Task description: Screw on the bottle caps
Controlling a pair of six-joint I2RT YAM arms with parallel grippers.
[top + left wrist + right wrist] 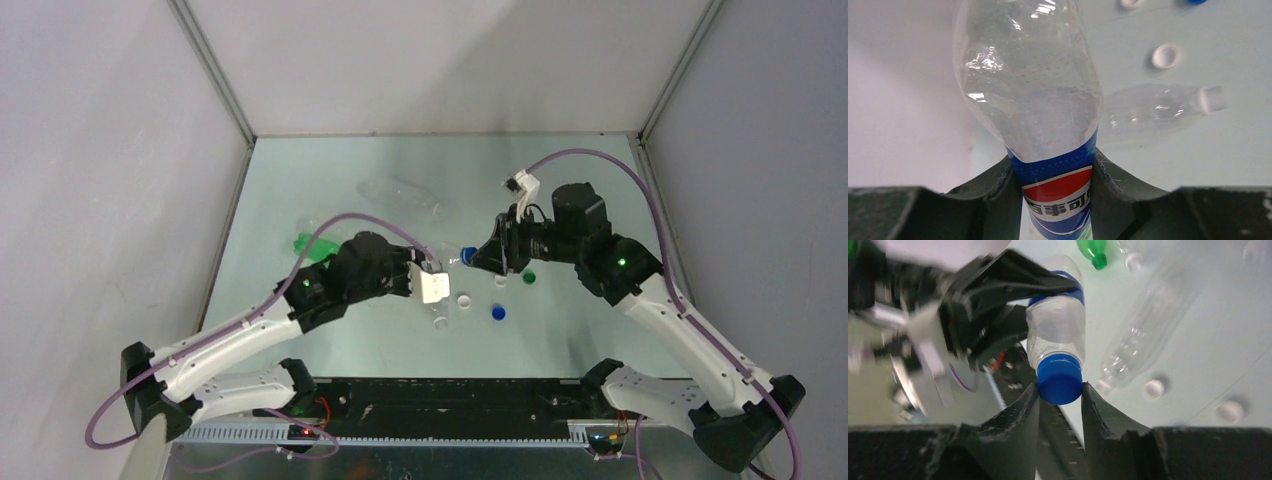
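Nearest the arm bases, loose on the desk [560, 330]: first white cap [440, 322], second white cap [464, 299] just beyond it, loose blue cap [498, 312] to their right. Green cap [529, 277] a little farther back, near the right wrist. All four apart from either set of fingers.

Mid-desk, between the two arms: Pepsi bottle [1058, 195], neck pointing toward the right arm. Clamped at the label by the left fingers [993, 185], one on each side and both touching the plastic; clear upper body sticking out past the tips.

At the neck end: fitted blue cap [1059, 379], sitting on the bottle's mouth. Pinched between the tips of the right fingers [1018, 415], narrowly set, each tip against the cap's side wall.

Farther out: green bottle [308, 244] lying on the desk behind the left arm. Beyond it, clear bottle [400, 192] on its side toward the far wall, well apart from both arms.
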